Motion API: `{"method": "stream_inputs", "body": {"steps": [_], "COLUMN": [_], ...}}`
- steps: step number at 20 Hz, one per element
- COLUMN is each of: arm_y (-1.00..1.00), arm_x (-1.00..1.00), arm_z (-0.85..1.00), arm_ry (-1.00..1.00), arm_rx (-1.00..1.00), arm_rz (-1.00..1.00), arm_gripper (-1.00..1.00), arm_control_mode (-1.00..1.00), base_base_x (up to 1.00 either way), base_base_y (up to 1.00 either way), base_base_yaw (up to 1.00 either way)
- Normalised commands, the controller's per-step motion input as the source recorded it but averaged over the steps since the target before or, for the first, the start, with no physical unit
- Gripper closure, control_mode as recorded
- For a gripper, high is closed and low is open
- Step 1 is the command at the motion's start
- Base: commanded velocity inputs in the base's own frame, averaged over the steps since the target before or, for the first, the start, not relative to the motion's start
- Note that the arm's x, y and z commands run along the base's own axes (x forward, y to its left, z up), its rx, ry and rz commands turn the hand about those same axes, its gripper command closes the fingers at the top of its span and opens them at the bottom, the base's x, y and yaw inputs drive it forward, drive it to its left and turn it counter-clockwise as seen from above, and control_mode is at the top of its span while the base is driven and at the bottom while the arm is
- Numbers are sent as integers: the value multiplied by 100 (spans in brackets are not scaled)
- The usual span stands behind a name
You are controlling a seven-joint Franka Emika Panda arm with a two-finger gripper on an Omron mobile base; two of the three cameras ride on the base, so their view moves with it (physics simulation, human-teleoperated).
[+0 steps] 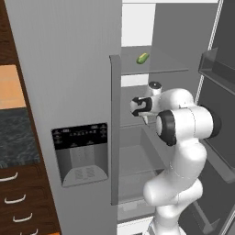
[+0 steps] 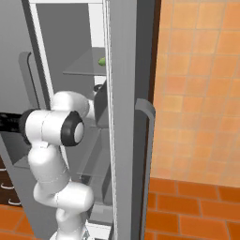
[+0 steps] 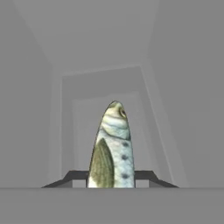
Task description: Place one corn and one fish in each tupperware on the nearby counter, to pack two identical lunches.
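Note:
A silvery-grey fish (image 3: 113, 144) with a spotted flank stands lengthwise between my gripper (image 3: 111, 177) tips, head pointing away into the grey fridge compartment. Both dark fingers (image 3: 146, 176) press against its sides, so the gripper is shut on it. My arm reaches into the open fridge at mid height. One corn (image 1: 142, 58) (image 2: 101, 61), yellow-green, lies on the glass shelf (image 1: 160, 69) above the hand. A strip of the black counter (image 1: 16, 137) shows at far left. The tupperware is out of view.
The closed fridge door with its dispenser panel (image 1: 80, 153) and long handle (image 1: 114, 128) stands left of the arm. The open door with bins (image 1: 215, 69) hangs at right. Its edge and handle (image 2: 147, 140) stand in front of an orange tiled wall (image 2: 197, 93).

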Motion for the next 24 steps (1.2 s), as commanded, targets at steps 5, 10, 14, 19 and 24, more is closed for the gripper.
{"method": "stream_inputs", "body": {"steps": [5,10,14,19,24], "arm_y": [0,31,36,16,0], "arm_x": [-100,-100,-100,-100,-99], "arm_z": [5,31,53,65,83], "arm_ry": [-5,0,0,0,-1], "arm_rx": [0,-2,-5,-3,0], "arm_rz": [0,5,3,0,0], "arm_gripper": [100,100,100,100,100], "arm_control_mode": [-100,-100,-100,-100,-100], "base_base_x": [0,0,0,0,0], "base_base_y": [0,0,0,0,0], "base_base_yaw": [0,0,0,0,0]}}
